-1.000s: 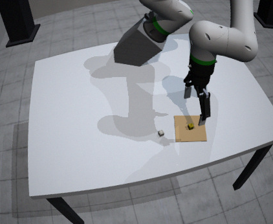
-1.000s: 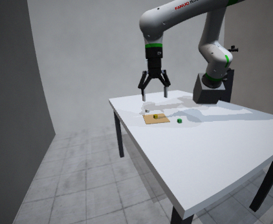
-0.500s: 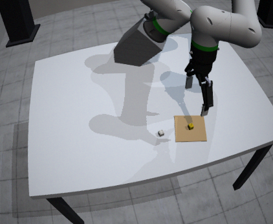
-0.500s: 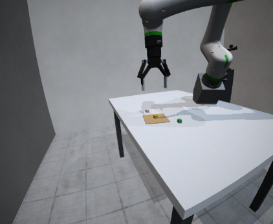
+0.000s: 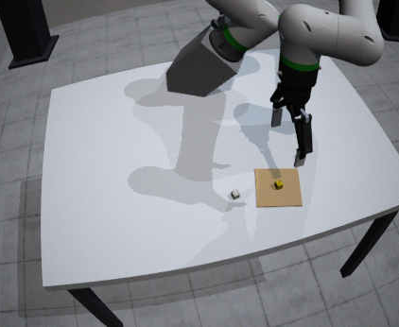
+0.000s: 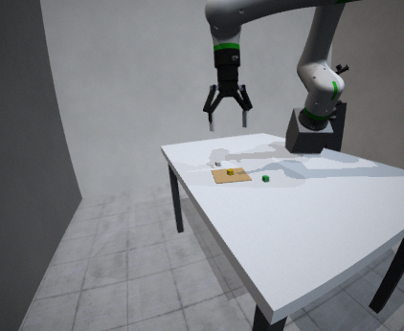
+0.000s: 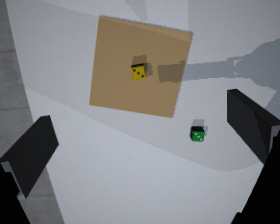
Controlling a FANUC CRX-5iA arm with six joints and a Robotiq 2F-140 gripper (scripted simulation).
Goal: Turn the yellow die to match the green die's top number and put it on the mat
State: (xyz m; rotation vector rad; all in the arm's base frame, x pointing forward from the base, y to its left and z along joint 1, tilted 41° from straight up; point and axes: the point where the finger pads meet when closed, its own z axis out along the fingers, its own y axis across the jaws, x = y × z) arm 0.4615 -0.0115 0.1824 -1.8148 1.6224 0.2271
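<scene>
The yellow die sits flat on the tan mat, well inside its edges. In the wrist view its top shows three dark pips in a diagonal. The green die sits on the table beside the mat. Its top seems to show three white pips in a diagonal, though they are small. It is hidden in the top view. My gripper is wide open and empty, high above the table.
A white die sits on the table on the other side of the mat from the green die. Its top number is too small to tell. The arm's grey base block stands at the table's far side.
</scene>
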